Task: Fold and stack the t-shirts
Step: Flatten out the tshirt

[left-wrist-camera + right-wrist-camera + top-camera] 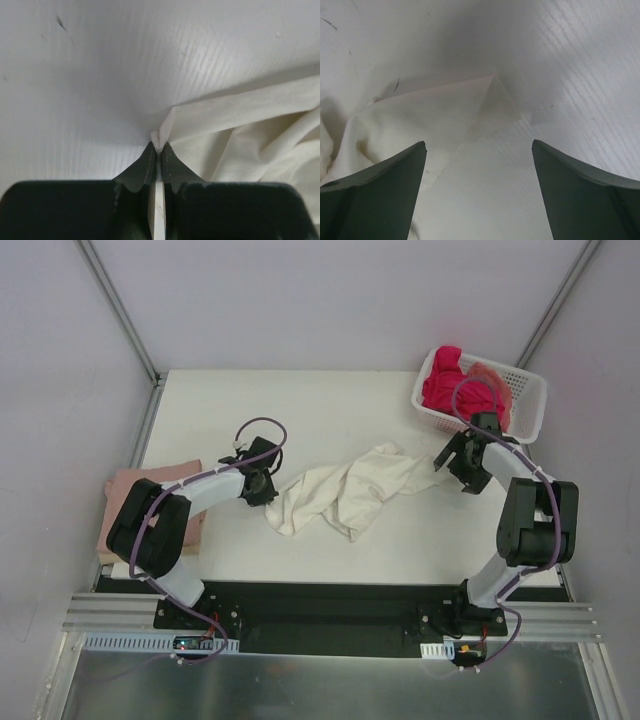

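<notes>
Basket holds magenta t-shirt, peach t-shirt; cream t-shirt lies outside.

A white, matte rectangular worktop fills the middle of the scene. Close up, its surface shows fine parallel ribbing and a few small dark scuffs. At its far right corner stands a white plastic lattice basket, turned askew to the edges. Along the near edge runs a black base plate, then a silver aluminium rail, then a grey metal sheet. Two thin metal posts rise from the far corners against pale grey walls.
</notes>
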`<state>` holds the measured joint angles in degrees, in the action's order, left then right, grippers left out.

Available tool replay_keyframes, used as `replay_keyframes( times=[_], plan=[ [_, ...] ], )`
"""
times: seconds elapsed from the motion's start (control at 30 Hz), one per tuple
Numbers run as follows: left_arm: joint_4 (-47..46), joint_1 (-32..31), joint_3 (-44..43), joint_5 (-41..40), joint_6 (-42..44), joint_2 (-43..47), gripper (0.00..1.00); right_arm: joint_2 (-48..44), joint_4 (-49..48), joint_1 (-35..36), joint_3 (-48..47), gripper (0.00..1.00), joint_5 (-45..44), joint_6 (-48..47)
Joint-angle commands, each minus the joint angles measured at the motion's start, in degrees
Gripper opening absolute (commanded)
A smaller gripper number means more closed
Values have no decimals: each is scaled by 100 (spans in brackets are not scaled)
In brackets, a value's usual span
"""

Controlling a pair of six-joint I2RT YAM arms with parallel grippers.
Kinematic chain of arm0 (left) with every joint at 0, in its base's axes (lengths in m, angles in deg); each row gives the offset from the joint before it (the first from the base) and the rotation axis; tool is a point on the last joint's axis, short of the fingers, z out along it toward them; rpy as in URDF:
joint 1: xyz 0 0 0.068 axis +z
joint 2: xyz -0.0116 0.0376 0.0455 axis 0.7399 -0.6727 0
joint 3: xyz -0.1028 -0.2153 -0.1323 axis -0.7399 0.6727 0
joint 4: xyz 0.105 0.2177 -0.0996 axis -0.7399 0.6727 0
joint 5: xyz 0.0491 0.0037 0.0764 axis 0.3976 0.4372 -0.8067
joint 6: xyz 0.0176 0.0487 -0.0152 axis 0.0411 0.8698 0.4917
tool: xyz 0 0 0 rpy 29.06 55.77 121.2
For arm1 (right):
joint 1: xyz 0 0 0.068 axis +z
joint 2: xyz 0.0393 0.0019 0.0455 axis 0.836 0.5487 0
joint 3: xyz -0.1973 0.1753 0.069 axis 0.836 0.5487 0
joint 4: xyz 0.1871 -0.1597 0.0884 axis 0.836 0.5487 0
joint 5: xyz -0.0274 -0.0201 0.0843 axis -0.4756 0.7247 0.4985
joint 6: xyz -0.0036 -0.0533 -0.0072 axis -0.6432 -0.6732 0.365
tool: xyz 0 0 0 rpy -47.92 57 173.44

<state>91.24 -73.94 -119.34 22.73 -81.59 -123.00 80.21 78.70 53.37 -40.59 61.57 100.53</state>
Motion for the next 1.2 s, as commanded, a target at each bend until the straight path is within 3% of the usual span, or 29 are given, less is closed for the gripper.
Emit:
replay_keyframes(
  times=[0.0, 0.2, 0.3, 0.33, 0.4, 0.43, 0.57, 0.7, 0.83, 1.0, 1.17],
  plan=[
    [107, -260, 259, -73, -161, 494, 0, 290, -365, -16, -130, 89, 299, 217],
    [107, -402, 426, -169, -328, 767, 0, 940, -533, 151, -570, 75, 722, 252],
    [107, -428, 426, -161, -241, 802, 0, 1126, -471, 265, -763, 53, 897, 112],
    [116, -437, 409, -143, -206, 828, 0, 1126, -471, 300, -807, 28, 950, 59],
    [116, -437, 365, -143, -65, 977, 0, 882, -480, 327, -773, 6, 968, -47],
    [116, -437, 321, -161, -12, 1065, 0, 732, -506, 327, -729, 0, 942, -90],
    [116, -437, 286, -318, 198, 2195, 0, -444, -629, 318, -457, 1, 627, -503],
    [116, -437, 303, -223, 217, 3673, 0, -2313, -525, 327, -368, 1, 546, -1074],
    [-50, -446, -56, 997, 94, 5385, 0, -4030, -234, 327, -438, 1, 555, -1364],
    [-42, -446, -890, 895, 225, 6400, 0, -5717, 441, 327, -1149, 1, -85, -1646],
    [10, -446, -1673, 1087, 384, 6735, 0, -6528, 592, 327, -2133, 0, -411, -1883]
  ],
)
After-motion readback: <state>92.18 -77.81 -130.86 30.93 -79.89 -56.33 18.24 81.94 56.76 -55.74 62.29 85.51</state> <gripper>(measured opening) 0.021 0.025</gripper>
